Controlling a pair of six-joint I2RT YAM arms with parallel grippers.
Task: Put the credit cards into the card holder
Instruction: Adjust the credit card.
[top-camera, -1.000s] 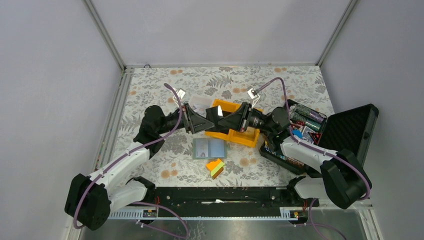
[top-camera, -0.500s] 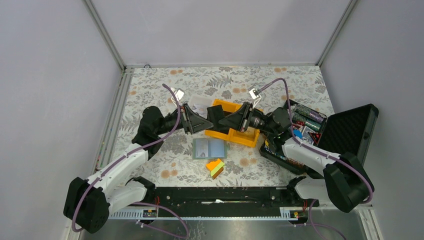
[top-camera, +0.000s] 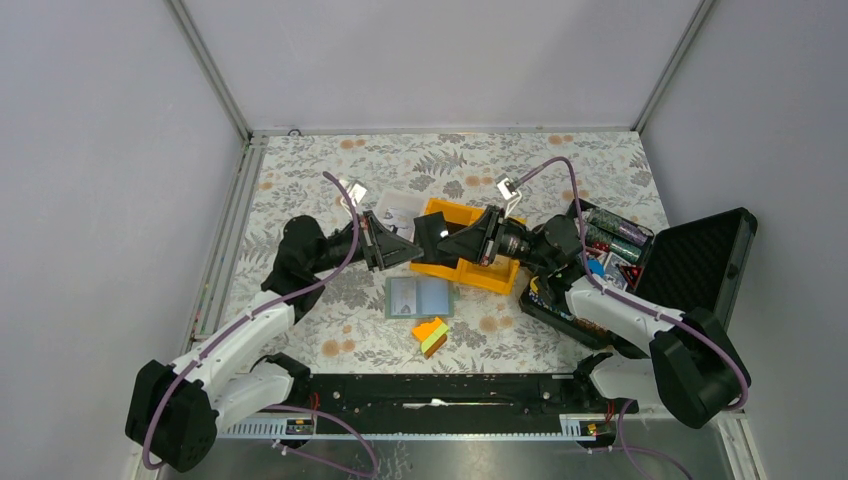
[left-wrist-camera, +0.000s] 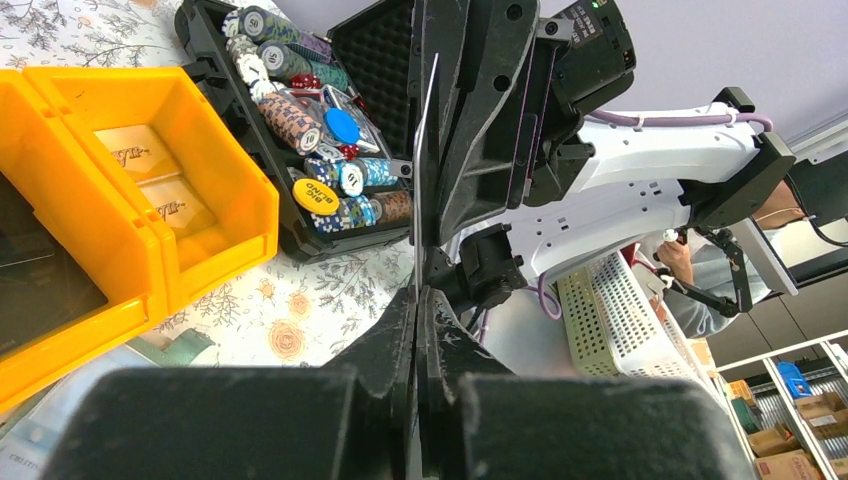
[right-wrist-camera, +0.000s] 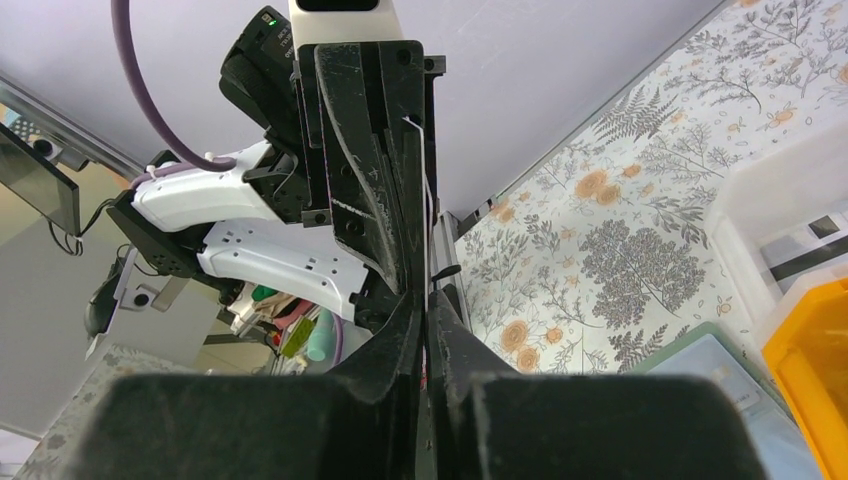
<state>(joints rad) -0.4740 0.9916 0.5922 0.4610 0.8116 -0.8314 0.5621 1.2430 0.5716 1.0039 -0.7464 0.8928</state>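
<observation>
Left wrist view: we've got left gripper (left-wrist-camera: 417, 295) and right gripper (right-wrist-camera: 426, 300) both clamped on one edge-on credit card (left-wrist-camera: 428, 150) mid-air, probably re-gripping it for the card holder (top-camera: 419, 297).

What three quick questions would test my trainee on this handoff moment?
1. True or false: the card holder lies open on the table.
2. Who grips the card? A) left gripper only; B) right gripper only; C) both.
3. In the top view, which container do the two grippers meet over?
Key: 1 true. 2 C, each is shut on one end of it. 3 the orange bin.
</observation>
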